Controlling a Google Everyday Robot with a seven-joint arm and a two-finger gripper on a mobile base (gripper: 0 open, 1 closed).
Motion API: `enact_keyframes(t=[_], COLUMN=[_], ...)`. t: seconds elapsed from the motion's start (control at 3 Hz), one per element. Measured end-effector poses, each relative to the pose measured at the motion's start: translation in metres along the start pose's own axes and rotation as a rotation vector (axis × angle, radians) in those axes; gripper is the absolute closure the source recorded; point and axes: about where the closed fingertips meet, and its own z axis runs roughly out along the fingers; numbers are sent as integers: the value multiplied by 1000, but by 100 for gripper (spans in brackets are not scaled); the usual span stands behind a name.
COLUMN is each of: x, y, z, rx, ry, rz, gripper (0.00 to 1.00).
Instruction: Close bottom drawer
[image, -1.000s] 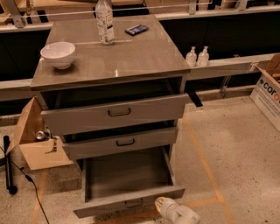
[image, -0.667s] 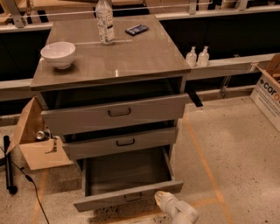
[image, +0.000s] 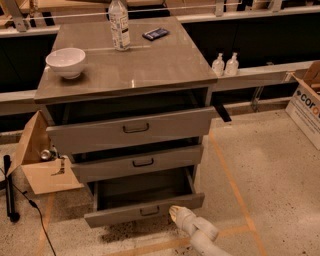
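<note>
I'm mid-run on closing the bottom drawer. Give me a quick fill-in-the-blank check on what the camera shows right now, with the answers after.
1. The bottom drawer is not shut yet; it stands ___.
2. The gripper is low at that drawer's front panel, to the ___ of its handle as the camera sees it.
3. The cabinet has ___ drawers.
4. The bowl on the cabinet top is ___.

Missing words: open; right; three; white.

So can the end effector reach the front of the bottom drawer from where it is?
Probably yes: the end effector is close up to the bottom drawer front, just right of its handle, and nothing stands between them.
</note>
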Motion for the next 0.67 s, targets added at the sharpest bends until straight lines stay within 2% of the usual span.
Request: enact_keyframes(t=[0.67], x=[-25], y=[-28], z=[64], rx=[33], ry=[-103], rz=[-60], gripper=[100])
